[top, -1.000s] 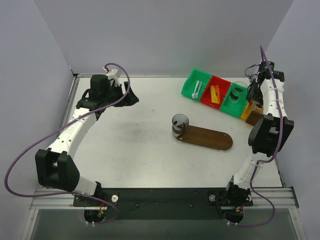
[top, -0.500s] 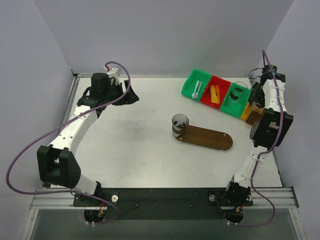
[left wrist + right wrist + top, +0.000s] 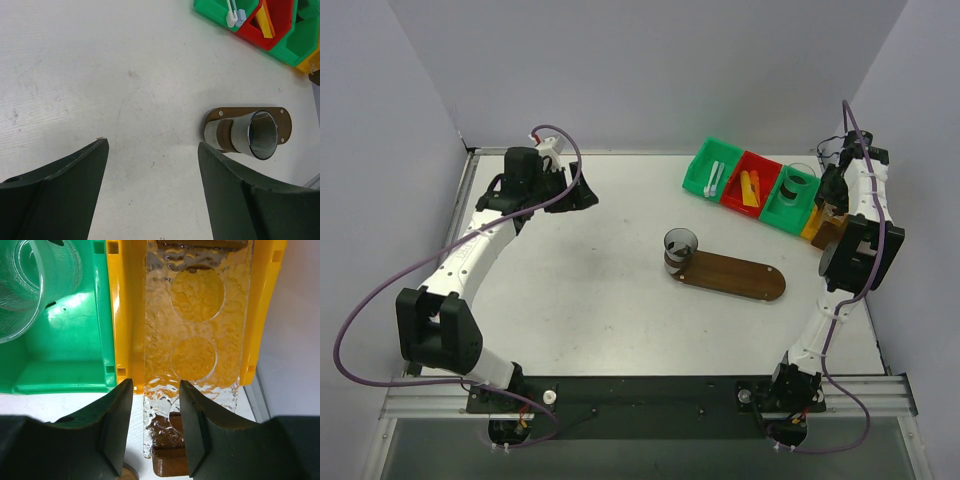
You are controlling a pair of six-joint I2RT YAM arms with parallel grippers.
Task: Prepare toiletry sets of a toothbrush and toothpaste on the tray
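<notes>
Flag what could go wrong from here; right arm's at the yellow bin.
1. The right gripper straddles only the near end of a clear holed sheet in the yellow bin; lifting from there may tilt or slip it.
2. The sheet looks snug between the bin walls, so pulling could drag the bin against the green bin.
3. The clear cup stands at the very end of the tray; a passing arm could tip it.

The left arm (image 3: 470,258) and right arm (image 3: 869,197) pair white links with black joint blocks (image 3: 438,330) (boxy) and purple cables (image 3: 556,128).
</notes>
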